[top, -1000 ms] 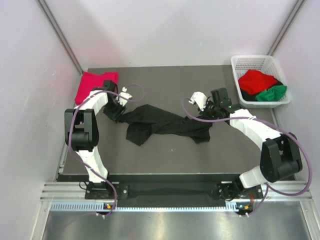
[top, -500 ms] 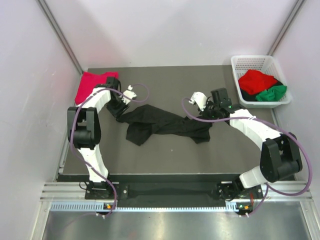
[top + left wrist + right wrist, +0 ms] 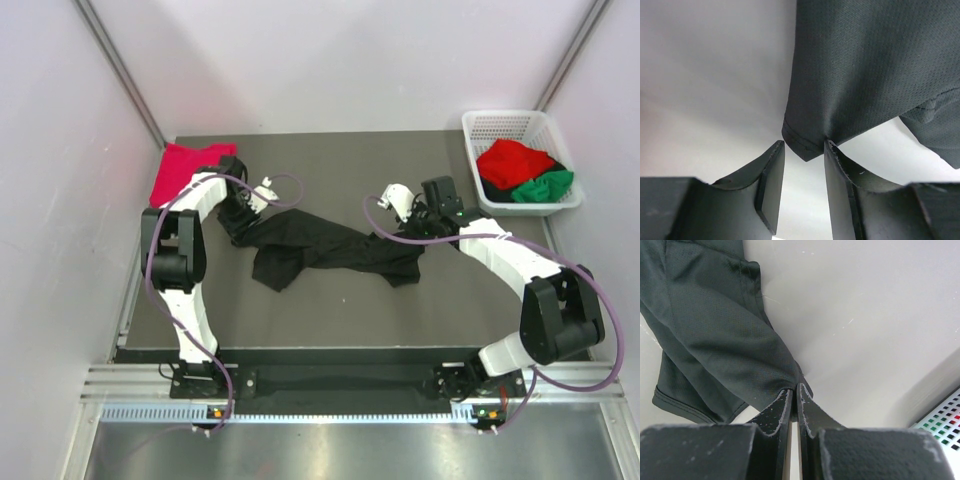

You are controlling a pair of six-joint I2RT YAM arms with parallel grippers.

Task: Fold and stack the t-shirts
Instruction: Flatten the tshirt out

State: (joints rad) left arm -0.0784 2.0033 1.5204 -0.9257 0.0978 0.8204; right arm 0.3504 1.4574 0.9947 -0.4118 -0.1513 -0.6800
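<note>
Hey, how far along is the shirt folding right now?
Done: one crimson-pink shirt lies folded in the back left corner of the table. In hand: the black shirt, crumpled mid-table, pinched by the right gripper, its hem corner at the open left gripper. Left: red shirt and green shirt wait in the basket.

black t-shirt (image 3: 330, 248) fine-dotted weave | crimson-pink t-shirt (image 3: 185, 168) plain | red t-shirt (image 3: 512, 160) and green t-shirt (image 3: 548, 186) plain, bright | basket (image 3: 478, 128) white mesh | table (image 3: 340, 170) dark grey

1. I watch the left arm (image 3: 203, 190) move slightly inward, its elbow still beside the crimson-pink t-shirt (image 3: 180, 172).
2. The left end effector (image 3: 238, 214) shifts slightly inward at the black t-shirt (image 3: 330, 245)'s left end.
</note>
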